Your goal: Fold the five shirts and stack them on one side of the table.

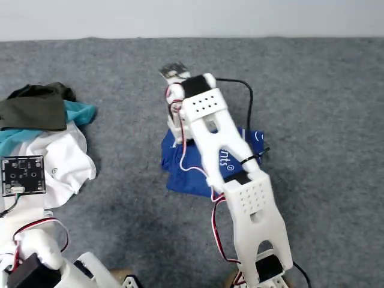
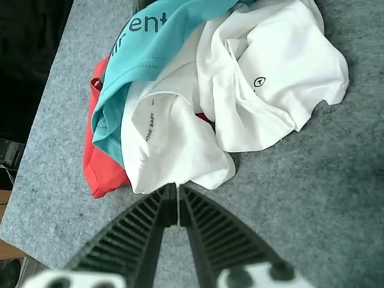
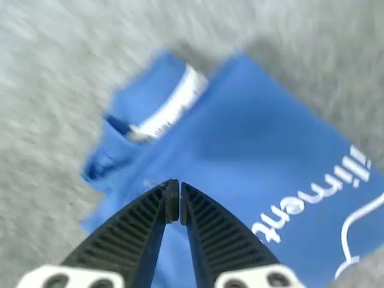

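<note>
A blue shirt with white print lies partly folded at the table's middle, its collar label facing up. My right gripper is shut and sits just above the shirt's collar end, with no cloth seen between its fingers. The right arm stretches over the shirt and hides its middle. At the left edge lies a loose pile: a white shirt, a second white one, a teal shirt, a red shirt and a dark olive one. My left gripper is shut over bare table beside the white cloth.
Grey felt covers the table, with free room to the right and at the back. The table's left edge runs close behind the pile. The left arm's base sits at the front left corner.
</note>
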